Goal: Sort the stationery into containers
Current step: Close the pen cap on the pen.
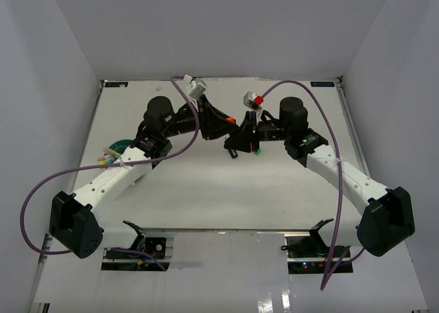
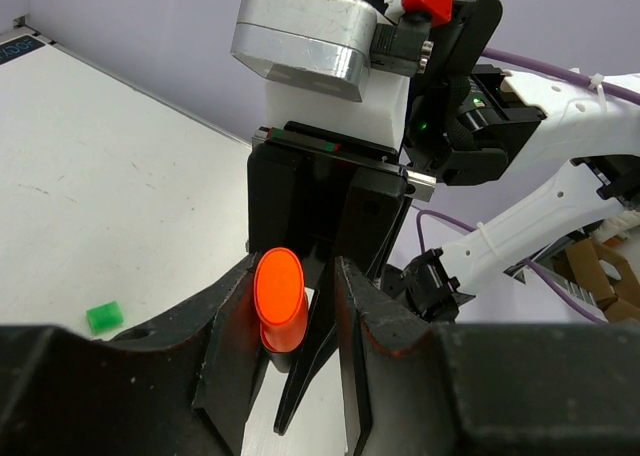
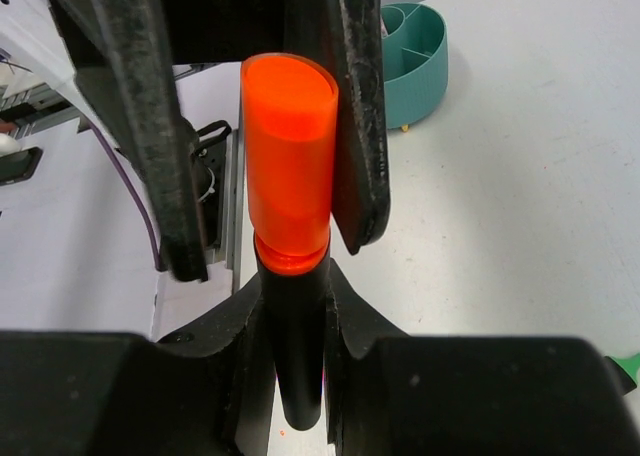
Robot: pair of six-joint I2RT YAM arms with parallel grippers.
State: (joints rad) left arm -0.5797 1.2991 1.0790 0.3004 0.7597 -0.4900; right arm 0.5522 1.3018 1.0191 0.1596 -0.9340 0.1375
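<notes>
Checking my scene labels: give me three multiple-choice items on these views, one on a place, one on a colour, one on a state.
1. Where does the teal tub stand? A beside the left arm; B beside the right arm; C at the table's centre.
2. The marker cap is: A green; B orange; C blue.
3. The jaws of the right gripper are: A wide open and empty; B shut on the marker's black body; C out of view.
Answers: A, the top view shows it there; B, the cap is bright orange; B, the body sits clamped between them.
</notes>
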